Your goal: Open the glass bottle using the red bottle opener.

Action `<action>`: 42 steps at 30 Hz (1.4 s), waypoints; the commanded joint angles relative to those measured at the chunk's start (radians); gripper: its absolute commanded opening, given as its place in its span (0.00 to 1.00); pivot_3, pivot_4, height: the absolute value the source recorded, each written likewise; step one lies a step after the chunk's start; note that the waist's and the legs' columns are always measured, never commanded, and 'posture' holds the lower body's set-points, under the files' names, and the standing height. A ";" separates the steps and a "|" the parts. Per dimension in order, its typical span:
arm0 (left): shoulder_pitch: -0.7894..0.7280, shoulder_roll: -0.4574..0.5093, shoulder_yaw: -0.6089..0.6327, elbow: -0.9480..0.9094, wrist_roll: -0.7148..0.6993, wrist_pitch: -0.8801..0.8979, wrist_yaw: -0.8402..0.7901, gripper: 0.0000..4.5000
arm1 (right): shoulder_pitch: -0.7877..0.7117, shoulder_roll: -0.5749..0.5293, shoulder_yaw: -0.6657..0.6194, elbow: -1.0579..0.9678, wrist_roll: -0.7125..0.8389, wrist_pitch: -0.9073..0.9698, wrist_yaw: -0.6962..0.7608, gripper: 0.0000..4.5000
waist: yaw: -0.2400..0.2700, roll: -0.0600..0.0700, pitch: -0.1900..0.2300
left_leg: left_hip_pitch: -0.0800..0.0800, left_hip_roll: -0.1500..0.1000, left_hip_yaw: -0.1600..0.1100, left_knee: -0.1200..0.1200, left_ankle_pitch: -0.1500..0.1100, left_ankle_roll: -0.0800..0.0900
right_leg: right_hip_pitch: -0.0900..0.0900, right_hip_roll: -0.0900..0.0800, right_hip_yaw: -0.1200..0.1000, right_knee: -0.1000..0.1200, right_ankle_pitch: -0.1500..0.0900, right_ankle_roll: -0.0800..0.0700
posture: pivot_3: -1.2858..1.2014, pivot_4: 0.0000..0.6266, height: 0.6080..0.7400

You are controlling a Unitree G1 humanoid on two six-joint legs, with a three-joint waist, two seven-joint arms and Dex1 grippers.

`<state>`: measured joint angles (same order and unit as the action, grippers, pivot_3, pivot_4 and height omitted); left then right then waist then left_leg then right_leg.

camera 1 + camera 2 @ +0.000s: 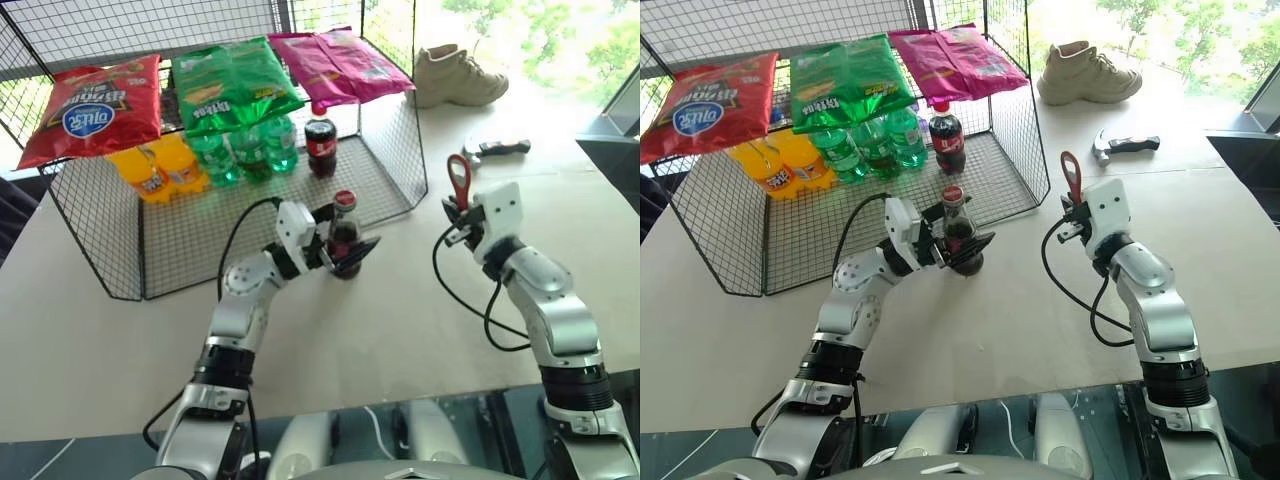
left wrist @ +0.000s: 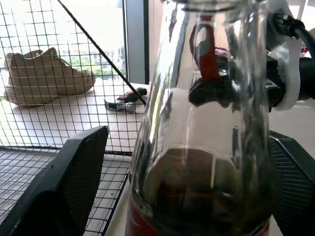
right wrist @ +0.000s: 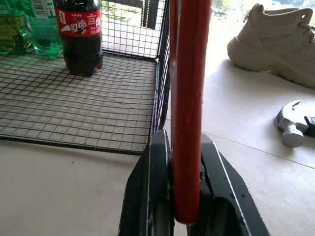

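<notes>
Left gripper spread wide around glass bottle, not clamped. Right gripper pinches red bottle opener upright. Next: clamp bottle, bring opener head to cap.

Our right pincer clamps the red bottle opener upright at frame centre; a plastic cola bottle stands upper left, a shoe upper right.
</notes>
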<state>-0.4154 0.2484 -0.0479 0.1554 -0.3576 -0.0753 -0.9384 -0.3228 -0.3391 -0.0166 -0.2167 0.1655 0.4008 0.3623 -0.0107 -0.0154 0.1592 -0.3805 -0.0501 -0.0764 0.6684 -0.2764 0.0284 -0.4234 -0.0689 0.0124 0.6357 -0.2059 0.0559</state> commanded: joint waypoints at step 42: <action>-0.044 0.033 -0.003 -0.039 -0.006 0.030 -0.034 0.50 | -0.146 -0.011 0.259 -0.038 -0.273 -0.213 0.028 0.00 | -0.003 0.000 0.000 | 0.001 0.000 0.000 0.000 0.000 0.000 | 0.000 0.000 0.000 0.001 0.000 0.000 | 0.52 0.24 1.00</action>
<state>-0.4592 0.2773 -0.0431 0.1286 -0.3746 -0.0374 -0.9762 -0.4463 -0.3398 0.2199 -0.2154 -0.0560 0.2526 0.3868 -0.0136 -0.0153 0.1591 -0.3796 -0.0503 -0.0763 0.6686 -0.2763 0.0282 -0.4231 -0.0685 0.0124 0.6362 -0.2059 0.0559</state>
